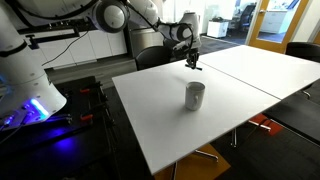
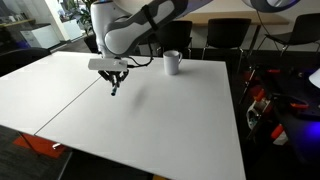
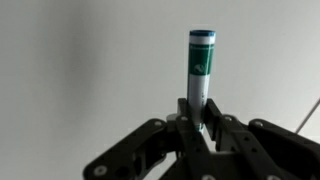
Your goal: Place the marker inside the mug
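Observation:
My gripper (image 1: 194, 62) is shut on the marker (image 3: 200, 70), a short stick with a green and white band, which sticks out from between the fingers in the wrist view. In both exterior views the gripper (image 2: 115, 84) hangs a little above the white table with the marker (image 2: 115, 90) held roughly level. The white mug (image 1: 194, 96) stands upright on the table, apart from the gripper; it also shows in an exterior view (image 2: 172, 63) near the far table edge. The mug is out of the wrist view.
The white table (image 1: 170, 125) is made of two tops joined by a seam (image 2: 70, 95). Black chairs (image 2: 225, 35) stand along the far side. Robot base and cables sit beside the table (image 1: 35, 100).

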